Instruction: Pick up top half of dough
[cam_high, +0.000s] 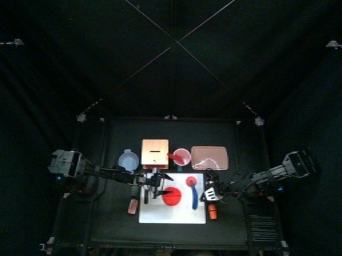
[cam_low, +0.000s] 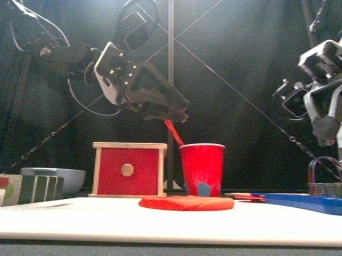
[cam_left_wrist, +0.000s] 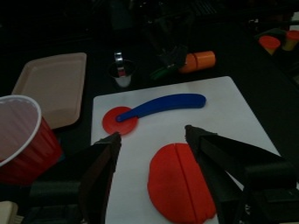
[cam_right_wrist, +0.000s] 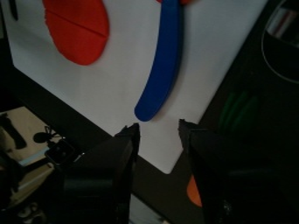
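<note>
Looking straight down, a white board (cam_high: 175, 199) is being seen on the black bench (cam_high: 120, 165), with the red dough (cam_high: 171, 194) lying on it and both arms reaching in from the sides.

From the front, the dough (cam_low: 186, 203) is lying flat before a red cup (cam_low: 202, 168) and beside a red-faced wooden box (cam_low: 130, 169).

At the left wrist, the left pincer (cam_left_wrist: 159, 150) is being held spread high above the top half of dough (cam_left_wrist: 180, 182); a blue tool (cam_left_wrist: 163, 104) is lying further along the board.

At the right wrist, the right pincer (cam_right_wrist: 158, 129) is being held spread over the board's edge, near the blue tool's tip.
</note>
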